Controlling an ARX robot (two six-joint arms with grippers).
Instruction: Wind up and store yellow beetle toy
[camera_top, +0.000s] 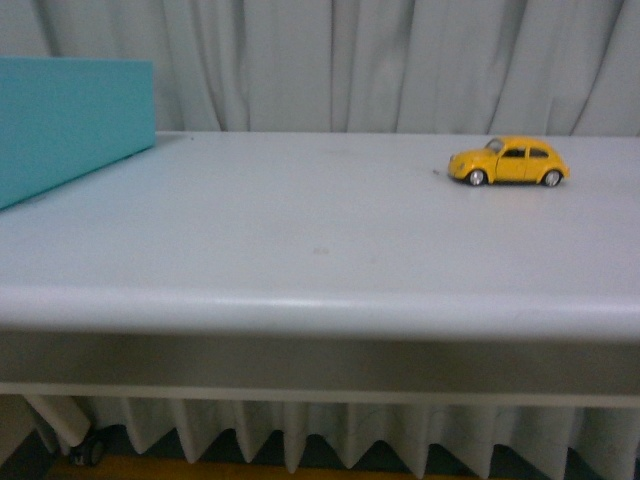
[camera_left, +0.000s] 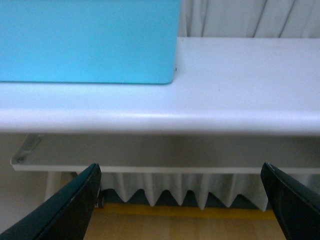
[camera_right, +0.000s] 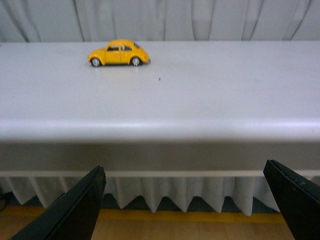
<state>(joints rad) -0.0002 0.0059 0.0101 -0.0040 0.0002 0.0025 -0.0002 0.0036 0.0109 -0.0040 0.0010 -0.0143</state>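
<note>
Front view: yellow beetle toy (camera_top: 508, 162) on table (camera_top: 300, 230); teal box (camera_top: 70, 120) likely its store.
Claws: left claw (camera_left: 180, 169), right claw (camera_right: 184, 167) gaping, empty.

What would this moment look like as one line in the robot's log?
yellow beetle toy: on table, untouched | left end effector: open, empty | right end effector: open, empty, short of table

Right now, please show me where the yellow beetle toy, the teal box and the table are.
yellow beetle toy (camera_top: 511, 164), front view, on its side door.
teal box (camera_top: 70, 120), front view, on its facing wall.
table (camera_top: 300, 230), front view, on its bare top.
</note>
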